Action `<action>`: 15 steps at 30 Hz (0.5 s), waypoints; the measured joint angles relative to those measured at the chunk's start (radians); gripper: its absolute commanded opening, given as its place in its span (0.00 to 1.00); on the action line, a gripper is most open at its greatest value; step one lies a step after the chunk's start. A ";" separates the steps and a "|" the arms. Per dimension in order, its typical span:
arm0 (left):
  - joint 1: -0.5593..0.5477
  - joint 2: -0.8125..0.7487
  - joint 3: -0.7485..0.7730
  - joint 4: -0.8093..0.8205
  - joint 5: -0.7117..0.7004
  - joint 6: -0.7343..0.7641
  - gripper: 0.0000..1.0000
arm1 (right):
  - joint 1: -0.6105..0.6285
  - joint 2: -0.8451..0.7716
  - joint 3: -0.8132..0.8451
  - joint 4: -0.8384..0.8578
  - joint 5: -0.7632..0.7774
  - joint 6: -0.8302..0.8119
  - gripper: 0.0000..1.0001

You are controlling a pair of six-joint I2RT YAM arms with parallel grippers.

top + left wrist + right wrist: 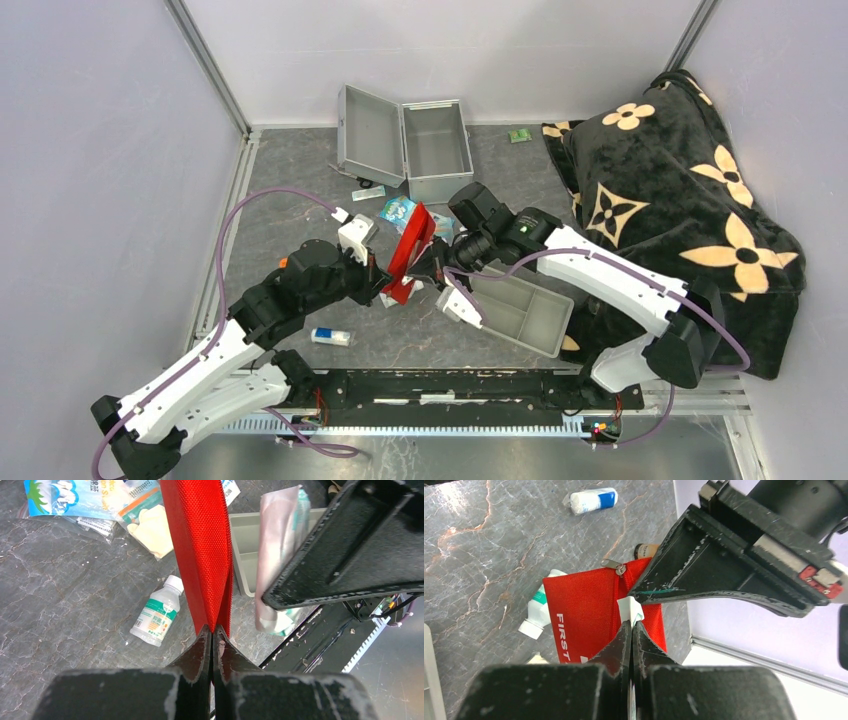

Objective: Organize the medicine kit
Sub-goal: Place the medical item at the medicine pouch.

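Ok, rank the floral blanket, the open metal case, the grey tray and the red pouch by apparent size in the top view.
1. floral blanket
2. metal case, lid open
3. grey tray, partly under an arm
4. red pouch, though held on edge nearer the camera, so unsure

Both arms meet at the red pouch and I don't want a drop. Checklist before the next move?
1. Left gripper grip on red pouch: ok, shut on its edge.
2. Right gripper grip on white packet: ok, pinched at the tips.
3. Pouch zipper open: cannot tell.
4. Clearance between the arms: not ok, fingers crowd together at the pouch.
5. Medicine kit lid open: ok.
6. Drop zone below the pouch: not ok, white bottle lies there.
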 measured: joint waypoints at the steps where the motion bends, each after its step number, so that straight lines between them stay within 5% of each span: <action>1: 0.000 0.000 0.000 0.000 0.001 0.000 0.02 | 0.000 0.006 0.002 0.000 0.006 0.000 0.00; 15: 0.000 0.005 0.000 0.001 0.026 0.000 0.02 | 0.000 0.036 0.019 0.016 0.032 0.002 0.00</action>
